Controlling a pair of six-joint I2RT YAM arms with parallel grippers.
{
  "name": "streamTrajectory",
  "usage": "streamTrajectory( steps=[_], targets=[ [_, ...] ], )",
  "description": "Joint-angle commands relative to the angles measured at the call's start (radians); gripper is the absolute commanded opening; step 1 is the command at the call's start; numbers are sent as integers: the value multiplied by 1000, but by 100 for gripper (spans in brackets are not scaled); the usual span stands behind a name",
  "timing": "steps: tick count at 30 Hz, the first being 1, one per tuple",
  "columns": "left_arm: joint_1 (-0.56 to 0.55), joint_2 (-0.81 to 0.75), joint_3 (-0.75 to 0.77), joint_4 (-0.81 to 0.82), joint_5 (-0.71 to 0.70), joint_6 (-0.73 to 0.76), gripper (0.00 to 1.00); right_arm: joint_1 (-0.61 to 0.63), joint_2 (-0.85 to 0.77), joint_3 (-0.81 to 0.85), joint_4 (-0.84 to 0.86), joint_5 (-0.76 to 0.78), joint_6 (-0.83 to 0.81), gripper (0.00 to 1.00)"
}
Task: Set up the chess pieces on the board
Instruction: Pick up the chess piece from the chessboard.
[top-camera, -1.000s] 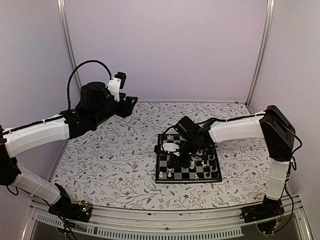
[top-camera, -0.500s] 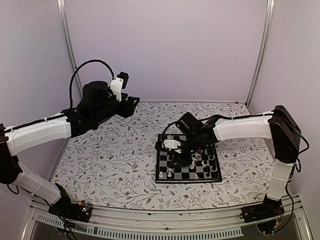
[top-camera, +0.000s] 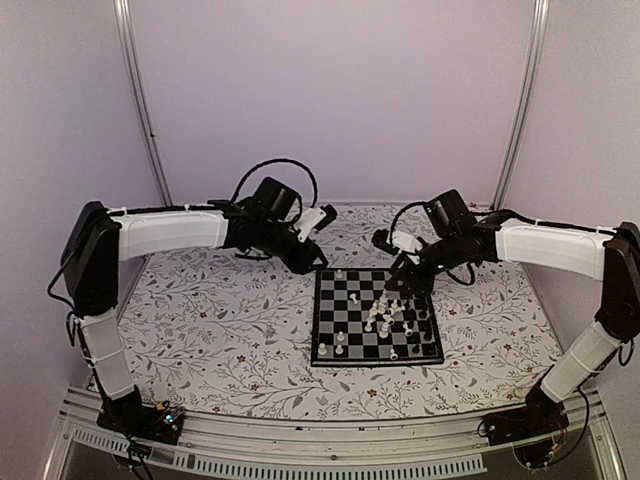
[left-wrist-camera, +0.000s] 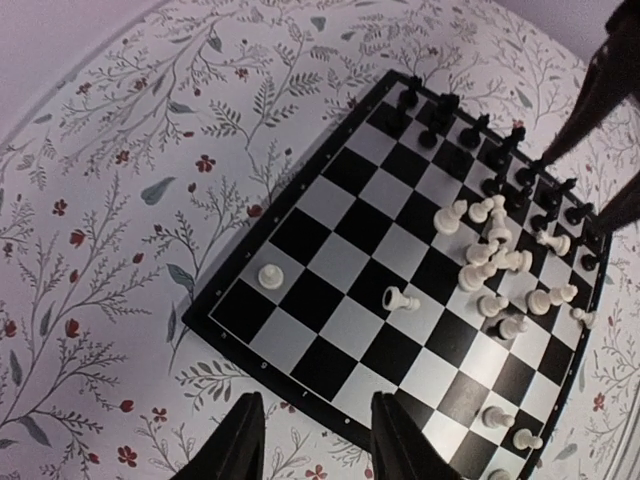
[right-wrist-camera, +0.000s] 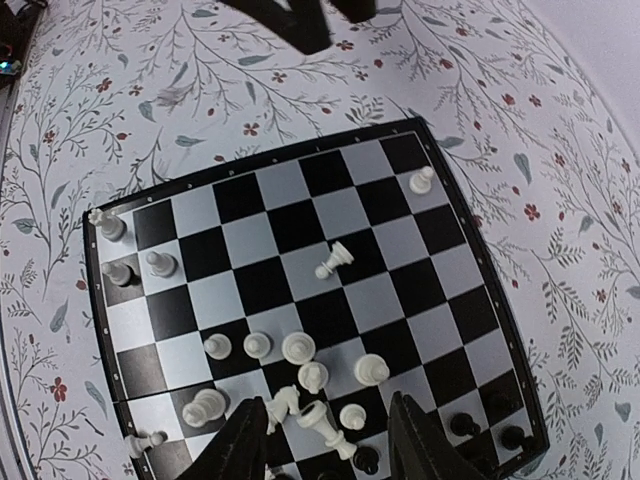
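The flat checked board is lying on the floral bench, tiny white chess pieces clustering, some toppled. The left fingers and right fingers are hovering spread, empty.

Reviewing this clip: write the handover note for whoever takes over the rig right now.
Left gripper: open, empty, by the far-left corner of the board.
Right gripper: open, empty, over the white cluster.
Done: black pieces stand along the right edge; a few white pieces stand near the left edge.
Left: most whites are bunched on the right half, some toppled; stand them up and line them along the left side.
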Motion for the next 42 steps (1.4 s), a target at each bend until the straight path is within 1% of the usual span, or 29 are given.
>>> streamTrajectory(
  steps=[1,4,9,13,16,18,21,23,27,31,37,42],
  targets=[
    [-68,67,92,-128,16,93,38,-81,-86,-87,57,-84,45,44],
    [-120,120,121,-161,-68,195,37,-136,-108,-104,71,-116,52,44],
    [-164,165,116,-133,-64,384,39,-172,-123,-108,71,-128,51,43],
    [-172,228,179,-137,-54,452,40,-178,-134,-114,71,-133,46,43],
    [-172,285,247,-147,-64,476,37,-184,-141,-122,71,-142,45,44],
    [-168,335,314,-162,-79,443,36,-188,-144,-124,72,-141,41,43],
    [-151,430,459,-266,-53,362,34,-190,-145,-125,72,-139,39,43],
    [-140,460,494,-278,-33,303,33,-194,-147,-128,71,-142,37,43],
    [-123,474,503,-287,-12,201,32,-197,-153,-130,72,-141,34,43],
    [-114,495,518,-329,-7,130,31,-197,-152,-130,71,-136,31,43],
    [-113,500,499,-328,7,107,28,-197,-147,-130,70,-139,29,43],
    [-108,512,507,-327,8,97,23,-197,-147,-130,71,-138,29,43]
  ],
)
